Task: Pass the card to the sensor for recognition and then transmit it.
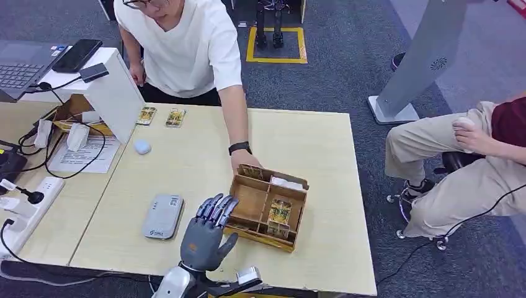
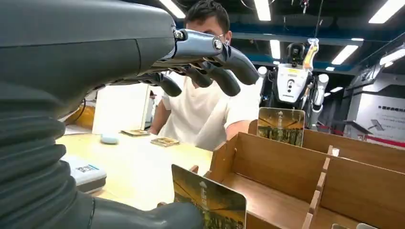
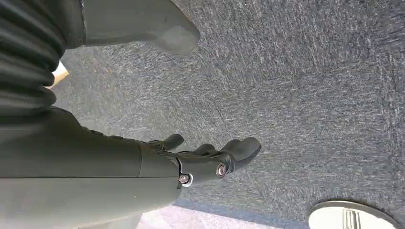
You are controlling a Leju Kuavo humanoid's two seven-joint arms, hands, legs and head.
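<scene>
Left hand (image 1: pixel 208 233) low centre of the head view, fingers spread apart, holding nothing, hovering just left of the wooden divided box (image 1: pixel 268 208) on the table (image 1: pixel 186 167). Right hand (image 3: pixel 205 162) hangs over grey carpet (image 3: pixel 296 86), fingers loosely apart, nothing in them. White card reader (image 1: pixel 162 216) lies flat left of the left hand. Cards in the box: one card (image 1: pixel 280 211) in a right compartment, another card (image 2: pixel 281 125) upright at the far side under a person's hand (image 1: pixel 245 160). Further up, two loose cards (image 1: pixel 161 117) near the white stand (image 1: pixel 118 93), upper left.
</scene>
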